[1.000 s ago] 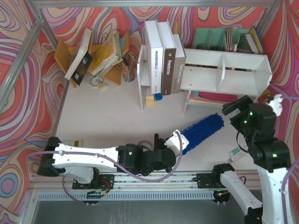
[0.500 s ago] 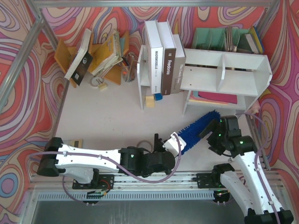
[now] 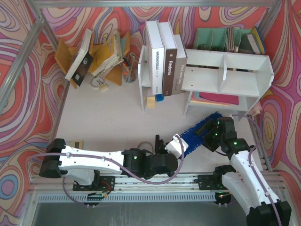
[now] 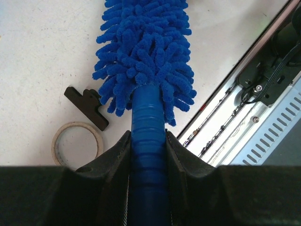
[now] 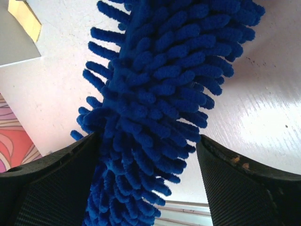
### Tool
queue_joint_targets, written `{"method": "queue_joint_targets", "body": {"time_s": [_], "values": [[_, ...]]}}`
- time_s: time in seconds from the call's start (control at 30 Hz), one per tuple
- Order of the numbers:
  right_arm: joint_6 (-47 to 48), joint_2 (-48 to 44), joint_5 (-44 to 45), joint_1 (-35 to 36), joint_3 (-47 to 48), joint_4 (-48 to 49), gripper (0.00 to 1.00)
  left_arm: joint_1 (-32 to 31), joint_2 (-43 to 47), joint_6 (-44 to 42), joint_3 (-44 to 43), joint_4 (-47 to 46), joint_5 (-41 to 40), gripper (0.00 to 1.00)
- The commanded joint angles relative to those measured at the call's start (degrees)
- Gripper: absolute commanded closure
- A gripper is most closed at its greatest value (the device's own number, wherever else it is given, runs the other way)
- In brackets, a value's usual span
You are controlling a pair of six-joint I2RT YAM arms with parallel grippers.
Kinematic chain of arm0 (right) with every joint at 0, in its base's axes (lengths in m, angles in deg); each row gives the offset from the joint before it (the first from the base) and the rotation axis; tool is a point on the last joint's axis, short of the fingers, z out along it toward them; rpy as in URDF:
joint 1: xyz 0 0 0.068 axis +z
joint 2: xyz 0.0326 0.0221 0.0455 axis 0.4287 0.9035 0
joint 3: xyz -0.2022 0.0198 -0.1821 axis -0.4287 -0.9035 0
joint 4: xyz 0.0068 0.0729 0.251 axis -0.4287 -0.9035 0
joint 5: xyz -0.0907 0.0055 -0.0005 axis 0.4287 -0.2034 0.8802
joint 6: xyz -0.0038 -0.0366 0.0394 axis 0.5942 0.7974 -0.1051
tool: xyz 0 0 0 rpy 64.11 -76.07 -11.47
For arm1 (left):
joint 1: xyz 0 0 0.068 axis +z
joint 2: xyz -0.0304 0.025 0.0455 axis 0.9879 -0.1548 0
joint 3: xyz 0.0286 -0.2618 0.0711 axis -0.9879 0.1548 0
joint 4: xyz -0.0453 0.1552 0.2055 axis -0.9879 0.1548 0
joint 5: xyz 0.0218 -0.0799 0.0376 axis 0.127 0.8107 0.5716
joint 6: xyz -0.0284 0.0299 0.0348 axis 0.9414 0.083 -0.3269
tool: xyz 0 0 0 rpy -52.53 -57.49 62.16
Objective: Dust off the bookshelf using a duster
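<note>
The bookshelf (image 3: 207,57) stands at the far right, with tall books (image 3: 162,56) upright against its left end and flat pink things (image 3: 216,99) lying under it. Behind it, a teal file organizer (image 3: 204,37) holds books in its slots. The duster (image 3: 200,131) is held diagonally in front of the shelf, apart from it, with its tip toward the right legs. The left gripper (image 4: 147,141) is pinched tightly on the blue handle – the metal rail (image 4: 244,94) of the near edge is just beside it. The right gripper (image 5: 148,141) has its fingers (image 5: 51,179) spread on both sides of the fluffy head – not squeezing it. A tape roll (image 4: 77,143) and a black clip (image 4: 87,107) lie left of the handle.
</note>
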Motion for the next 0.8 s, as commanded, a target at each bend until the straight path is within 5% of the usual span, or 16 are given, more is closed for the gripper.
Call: {"method": "queue_joint_targets", "body": {"time_s": [0.0,0.47,0.63,0.77], "values": [[-2.66,1.26,1.19,-0.19,-3.75,7.59,0.26,-0.24,-0.98,0.20,-1.30,-1.22,1.18,1.00],[-5.28,6.11,3.81,2.91,-5.17,16.37,0.24,-0.25,0.61,-1.45,-0.53,-7.20,6.64,1.00],[-5.65,6.23,6.50,3.74,-3.72,13.11,0.51,-0.26,0.30,-2.02,-0.67,-4.77,4.49,0.99],[-5.93,2.90,8.47,3.84,-2.21,8.40,0.78,-0.18,-0.32,-1.63,-0.42,-1.17,3.78,0.77]]}}
